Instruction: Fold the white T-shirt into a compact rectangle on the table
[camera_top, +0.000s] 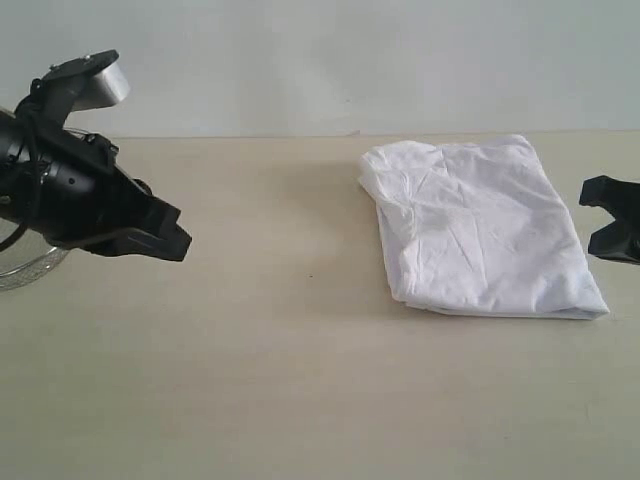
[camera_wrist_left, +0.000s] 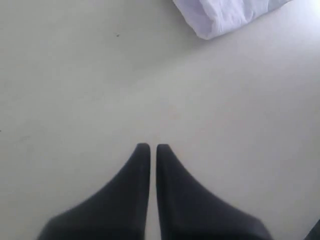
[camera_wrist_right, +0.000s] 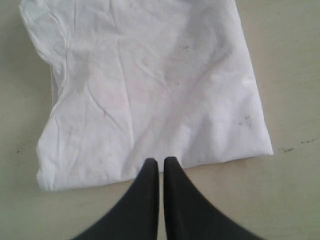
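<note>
Left gripper (camera_wrist_left: 150, 146): mine, clenched on nothing, hanging over bare worktop (camera_top: 250, 380), well apart from the cloth. Right gripper (camera_wrist_right: 161, 160): likewise clenched and empty, tips at one edge of the shirt; whether they touch it I cannot tell.

Item one, white T-shirt (camera_top: 480, 235): lies on the right, far part of the worktop, folded into a rumpled, roughly rectangular packet, one end rounder and bulkier. No print shows, presumably turned inward. I judge the folding about complete, which would explain why I hold no edge.

Item two, bowl (camera_top: 20, 270): pale rim, half hidden behind my left arm, far from the shirt.
</note>
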